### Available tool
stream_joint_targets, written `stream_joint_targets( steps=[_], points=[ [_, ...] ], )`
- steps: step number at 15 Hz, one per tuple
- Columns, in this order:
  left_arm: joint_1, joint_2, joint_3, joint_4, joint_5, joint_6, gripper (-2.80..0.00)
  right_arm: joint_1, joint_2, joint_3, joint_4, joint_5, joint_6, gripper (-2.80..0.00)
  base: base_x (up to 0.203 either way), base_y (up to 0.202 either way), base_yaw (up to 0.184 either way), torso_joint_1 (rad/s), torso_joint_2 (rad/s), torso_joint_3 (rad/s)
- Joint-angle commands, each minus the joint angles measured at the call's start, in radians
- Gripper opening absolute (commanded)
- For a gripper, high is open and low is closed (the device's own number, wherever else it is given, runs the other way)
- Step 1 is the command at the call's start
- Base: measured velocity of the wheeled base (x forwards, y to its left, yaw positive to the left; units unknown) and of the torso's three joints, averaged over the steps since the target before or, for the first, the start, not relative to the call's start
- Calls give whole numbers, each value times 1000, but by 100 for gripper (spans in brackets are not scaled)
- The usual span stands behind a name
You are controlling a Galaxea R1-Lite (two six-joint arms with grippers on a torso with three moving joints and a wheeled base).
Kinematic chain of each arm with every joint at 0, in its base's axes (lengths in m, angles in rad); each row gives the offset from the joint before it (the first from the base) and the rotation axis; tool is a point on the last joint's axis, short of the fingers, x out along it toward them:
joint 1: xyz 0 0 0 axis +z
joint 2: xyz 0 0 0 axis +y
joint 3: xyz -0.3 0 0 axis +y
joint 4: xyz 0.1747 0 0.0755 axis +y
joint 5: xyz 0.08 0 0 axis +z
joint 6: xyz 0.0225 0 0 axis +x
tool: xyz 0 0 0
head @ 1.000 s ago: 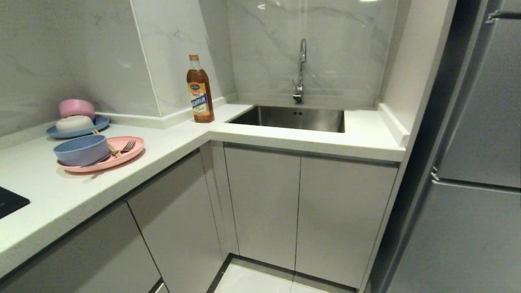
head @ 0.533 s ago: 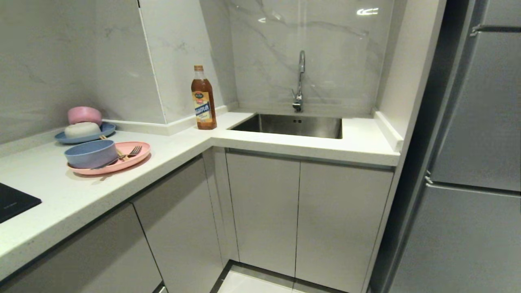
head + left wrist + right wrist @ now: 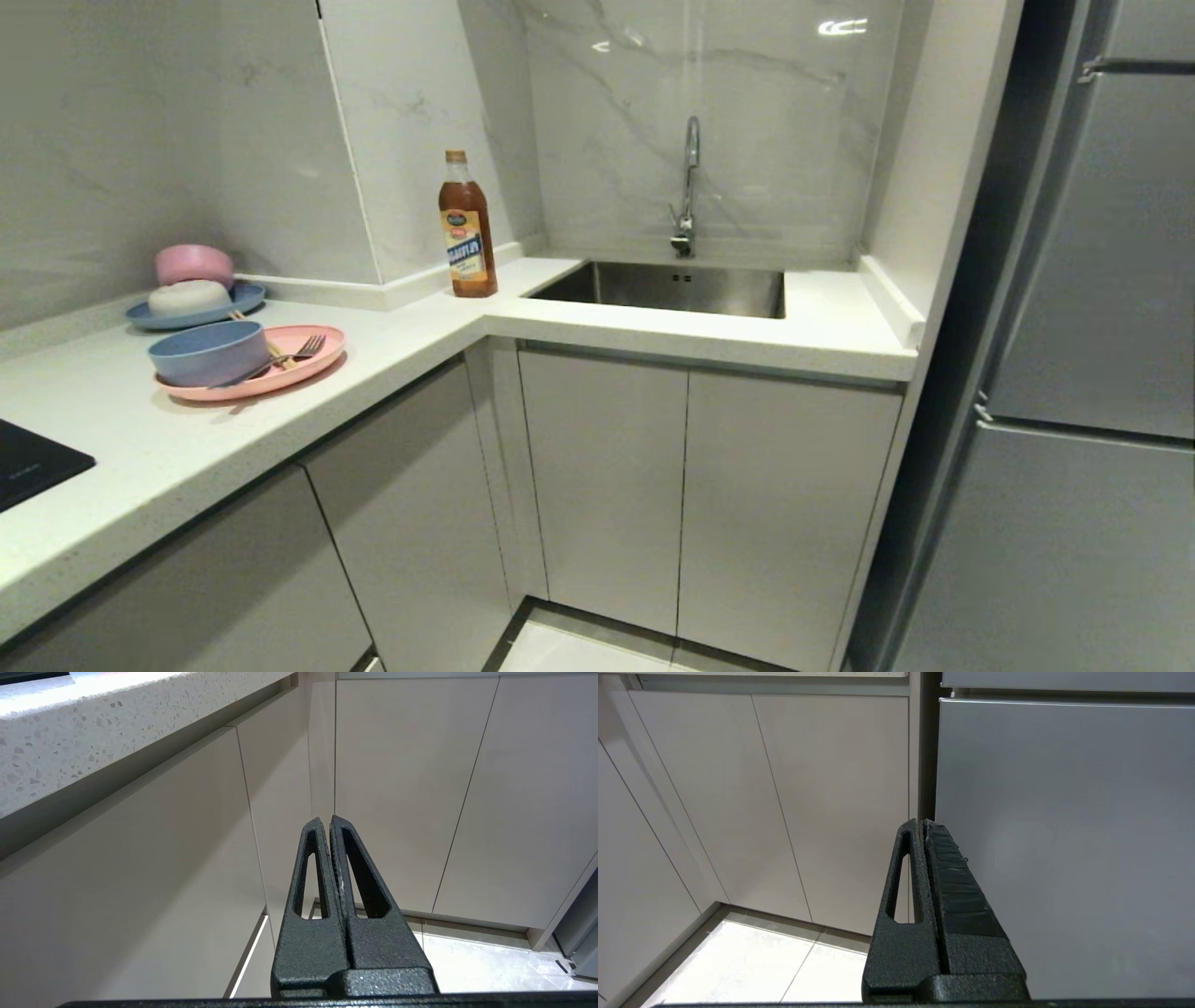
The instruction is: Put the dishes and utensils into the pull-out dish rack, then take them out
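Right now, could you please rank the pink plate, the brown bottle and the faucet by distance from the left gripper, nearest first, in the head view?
1. Pink plate, on the left counter.
2. Brown bottle, at the counter's corner.
3. Faucet, behind the sink.
The left gripper hangs low, outside that view.

A corner kitchen as we see it, apart from the job at hand.

On the white speckled tabletop (image 3: pixel 401 350) we find a brown sauce bottle (image 3: pixel 467 229) upright beside the steel sink (image 3: pixel 667 287) and its tap (image 3: pixel 687 187); at far left a darker blue plate (image 3: pixel 238 301) carries a small pink bowl (image 3: pixel 193 263) and a pale lump (image 3: pixel 189 297). Grey cabinet doors (image 3: pixel 695 495) stand closed below; a fridge (image 3: pixel 1092 392) fills the right.
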State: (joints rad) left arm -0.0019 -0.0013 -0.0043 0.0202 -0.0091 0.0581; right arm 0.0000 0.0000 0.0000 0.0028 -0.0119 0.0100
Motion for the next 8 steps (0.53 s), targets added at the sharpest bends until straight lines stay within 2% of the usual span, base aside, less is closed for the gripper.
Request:
stream_joint_targets(
  steps=[1,8],
  points=[
    [0,0,0,0,0,0,-280,1,0,3,0,0,1,-280,0,0,0,0,0,0],
    [0,0,0,0,0,0,-280,1,0,2,0,0,-1,-280,0,0,0,0,0,0]
  ],
)
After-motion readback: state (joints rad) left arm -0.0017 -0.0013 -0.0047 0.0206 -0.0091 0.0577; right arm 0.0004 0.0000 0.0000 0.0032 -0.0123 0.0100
